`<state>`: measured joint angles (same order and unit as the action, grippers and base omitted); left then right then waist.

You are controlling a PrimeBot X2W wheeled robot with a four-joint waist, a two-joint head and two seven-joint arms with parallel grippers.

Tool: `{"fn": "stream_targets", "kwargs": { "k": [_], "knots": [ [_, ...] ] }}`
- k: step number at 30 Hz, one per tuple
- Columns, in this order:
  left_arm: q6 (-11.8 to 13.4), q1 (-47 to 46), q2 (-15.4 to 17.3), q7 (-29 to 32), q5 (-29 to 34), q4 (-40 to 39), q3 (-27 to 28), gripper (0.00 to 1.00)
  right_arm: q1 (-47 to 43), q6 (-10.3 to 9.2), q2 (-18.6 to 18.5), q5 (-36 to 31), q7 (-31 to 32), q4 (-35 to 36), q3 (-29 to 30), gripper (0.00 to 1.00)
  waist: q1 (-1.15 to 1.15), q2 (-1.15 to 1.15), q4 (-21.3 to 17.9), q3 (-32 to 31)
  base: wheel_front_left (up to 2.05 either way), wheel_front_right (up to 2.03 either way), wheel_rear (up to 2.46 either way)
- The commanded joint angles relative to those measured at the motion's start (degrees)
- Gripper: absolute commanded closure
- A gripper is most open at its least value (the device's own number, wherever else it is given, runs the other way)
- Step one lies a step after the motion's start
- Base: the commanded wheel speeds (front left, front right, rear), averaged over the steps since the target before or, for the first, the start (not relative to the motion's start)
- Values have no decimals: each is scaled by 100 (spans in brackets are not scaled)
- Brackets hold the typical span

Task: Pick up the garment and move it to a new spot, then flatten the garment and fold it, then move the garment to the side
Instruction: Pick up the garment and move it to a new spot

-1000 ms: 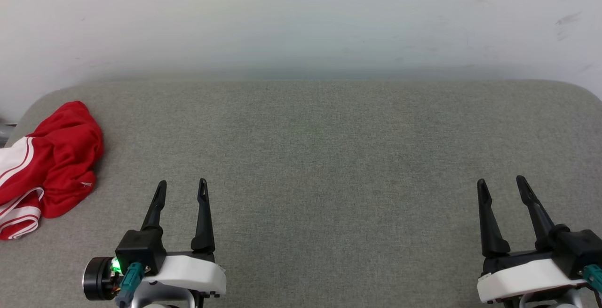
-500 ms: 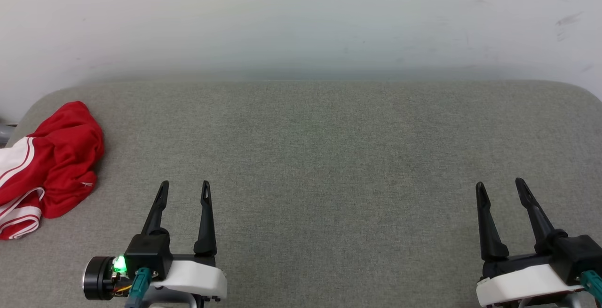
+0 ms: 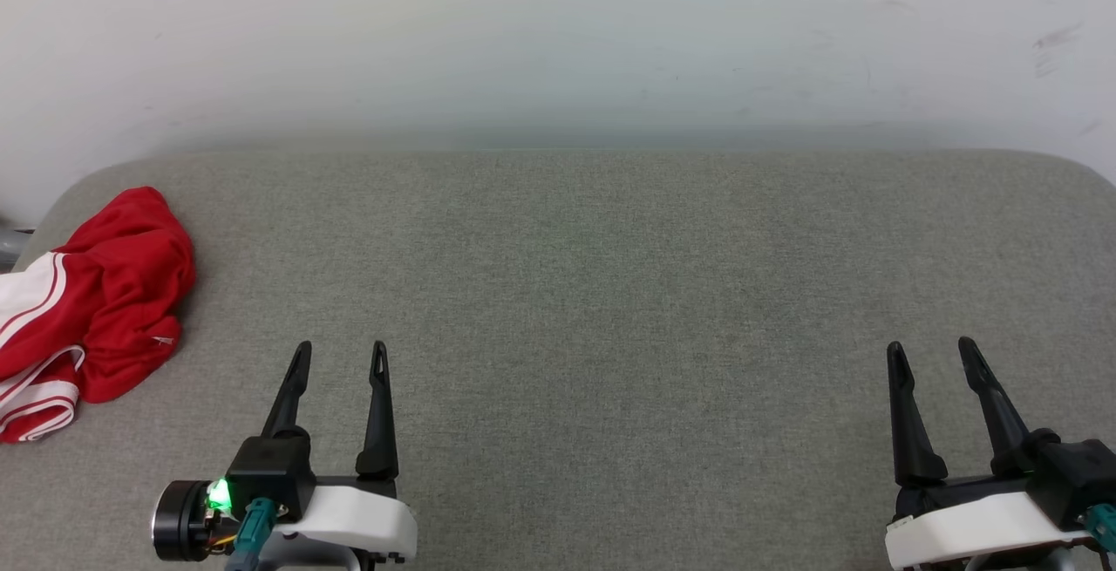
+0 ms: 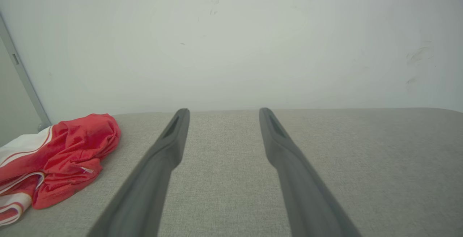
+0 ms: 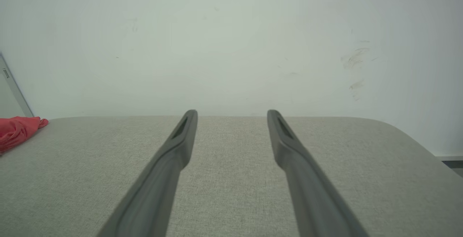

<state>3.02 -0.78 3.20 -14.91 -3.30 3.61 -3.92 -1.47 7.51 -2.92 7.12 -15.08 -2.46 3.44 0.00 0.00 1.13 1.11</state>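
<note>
Starting at the far left, we see the garment (image 3: 91, 292) lying crumpled in a heap on the grey fabric surface (image 3: 610, 275). It is off to the left of the left gripper (image 3: 340, 348), level with its fingertips and reaching a little ahead of them. Its red body is bunched up, and a white sleeve with red-striped trim shows on the side farthest from the gripper. We cannot make out any lettering in the folds. The left gripper hovers well above the fabric with its two dark fingers spread apart and nothing between them, clear of the shirt. A green light (image 3: 218, 494) glows on the wrist behind it. Along this gripper's own fingers we find the heap to the left of the left finger, with bare cloth in between and the pale wall (image 3: 558, 30) straight ahead. Bare grey fabric lies between the two grippers. At the right, the right gripper (image 3: 929, 344) is likewise released, fingers parted and holding nothing, well apart from the garment. From its wrist we catch only a red edge of the shirt, far off to the left of its fingers.
</note>
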Motion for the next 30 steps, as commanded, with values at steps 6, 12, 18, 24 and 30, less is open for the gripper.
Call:
{"fn": "stream_targets", "kwargs": {
  "k": [6,12,18,24,30],
  "knots": [
    [-64,44,-24,-44,-40,34,40,0,-47,-4,8,71,-14,-30,0,0,0,0,4,16,0,0,0],
    [-92,22,-31,-44,-40,56,76,0,-50,-4,8,71,-14,-56,-18,0,0,0,18,27,0,0,0],
    [-87,15,-36,-44,-49,61,90,0,-43,-4,8,69,-14,-39,-24,0,0,0,48,54,0,0,0],
    [-50,-60,-35,-43,-73,61,44,0,-27,-4,8,56,-13,-13,-43,0,0,0,184,109,0,0,0],
    [-35,-81,-35,-38,-105,56,88,0,-4,-4,8,58,-13,9,-71,0,0,0,417,152,0,0,0]
  ]
}}
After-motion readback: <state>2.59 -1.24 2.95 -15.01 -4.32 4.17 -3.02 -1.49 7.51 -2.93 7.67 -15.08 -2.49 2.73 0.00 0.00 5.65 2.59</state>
